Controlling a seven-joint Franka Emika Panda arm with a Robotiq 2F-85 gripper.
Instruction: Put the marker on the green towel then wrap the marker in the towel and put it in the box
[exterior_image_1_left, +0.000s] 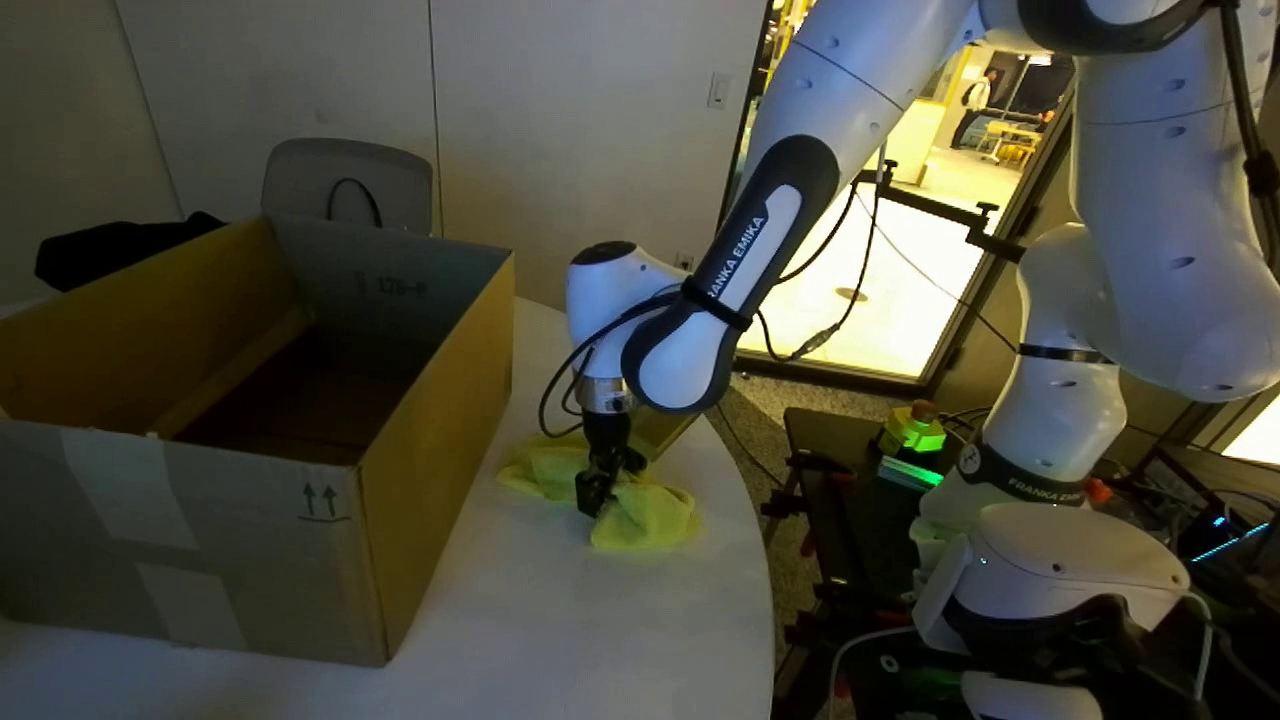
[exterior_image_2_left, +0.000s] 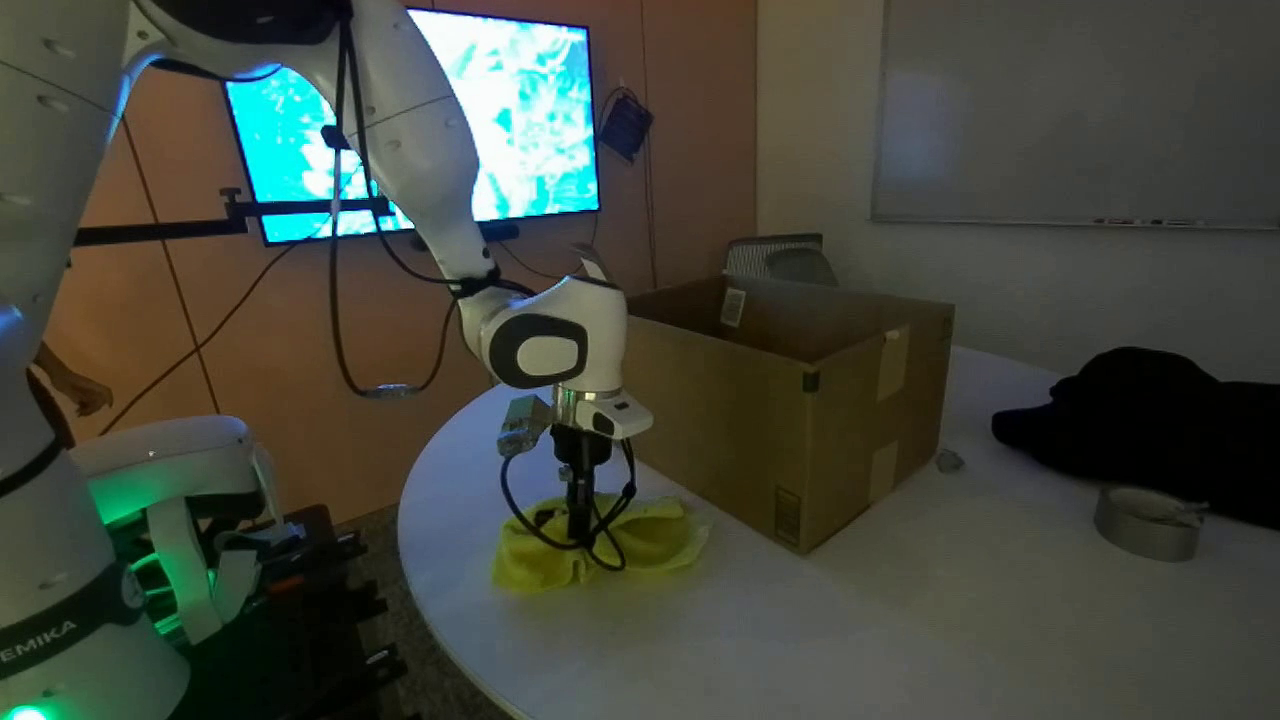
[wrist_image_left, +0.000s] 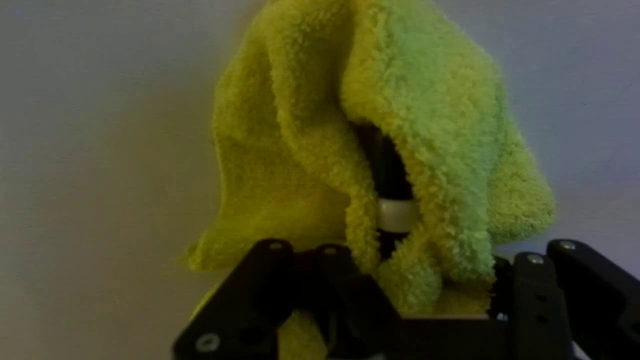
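The green towel lies bunched on the white table, broad at both ends and narrow under my gripper. It also shows in an exterior view and in the wrist view. In the wrist view, the marker lies in a fold of the towel, a dark stick with a pale band. Its ends are hidden, and only a dark bit of it shows in one exterior view. My gripper is low at the table, with its fingers pinching a fold of the bunched towel. The open cardboard box stands beside it.
The box wall rises close to the gripper. The round white table has a curved edge near the towel. A tape roll and black cloth lie beyond the box. A grey chair stands behind.
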